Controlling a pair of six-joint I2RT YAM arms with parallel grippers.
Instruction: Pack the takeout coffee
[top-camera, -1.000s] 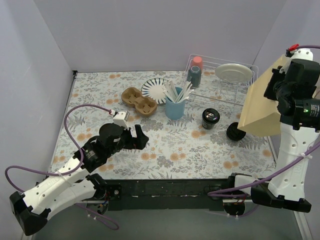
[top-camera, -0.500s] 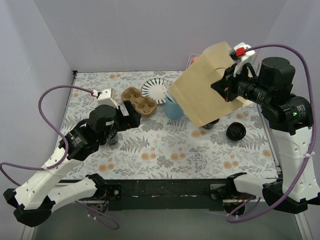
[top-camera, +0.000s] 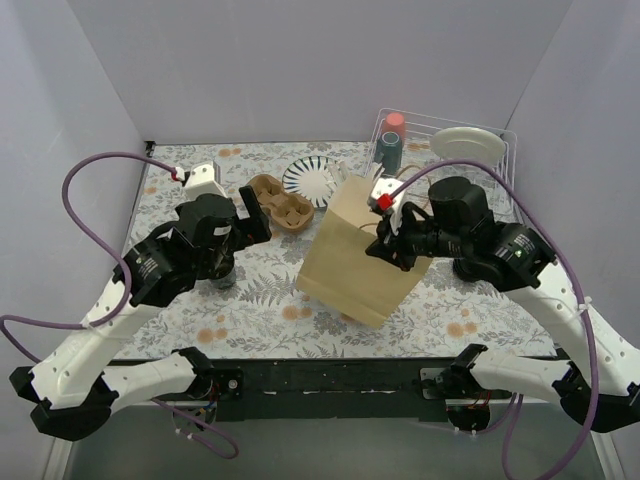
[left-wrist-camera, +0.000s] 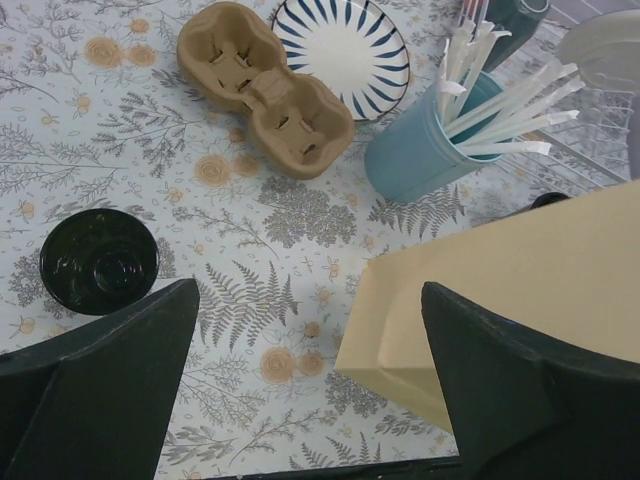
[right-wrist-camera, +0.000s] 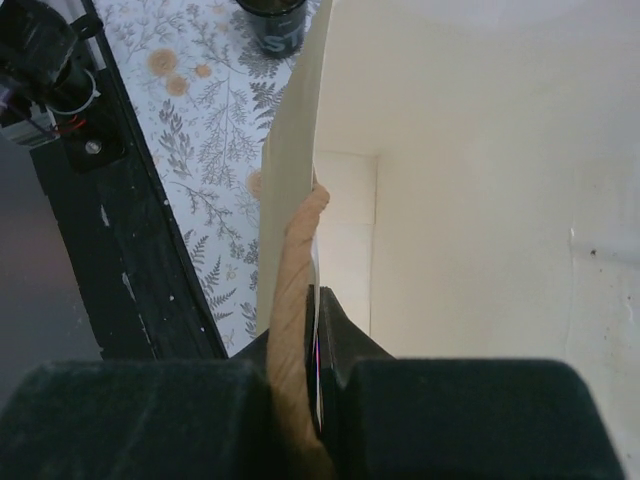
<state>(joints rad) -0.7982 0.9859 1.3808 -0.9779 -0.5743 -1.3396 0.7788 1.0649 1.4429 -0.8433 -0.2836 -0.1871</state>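
The paper bag (top-camera: 352, 268) is being held over the middle of the table (top-camera: 260, 310) by the right gripper (right-wrist-camera: 318, 335). Its jaws are being pressed together on one wall of the bag's mouth and on the twisted paper handle (right-wrist-camera: 292, 270). The bag is being held tilted, and it cannot be told whether its base is touching the table. The left gripper (left-wrist-camera: 310, 390) is being held spread wide above the table, with nothing between its fingers.

One lidded coffee cup (left-wrist-camera: 98, 262) is standing on the table near the left gripper, apart from the bag. A second dark cup (right-wrist-camera: 272, 22) is standing just beside the bag's outer wall. The cup carrier (left-wrist-camera: 265, 88) is lying empty further back.

Several risks are being judged here. Only one thin paper edge is being pinched, so the wall may be torn or may slip if weight is added. The mouth is not being held open on the other side, so a lowered cup may be caught on the rim and tipped. In a tilted bag a cup may be laid over and spilled. The second cup may be knocked if the bag is swung low.
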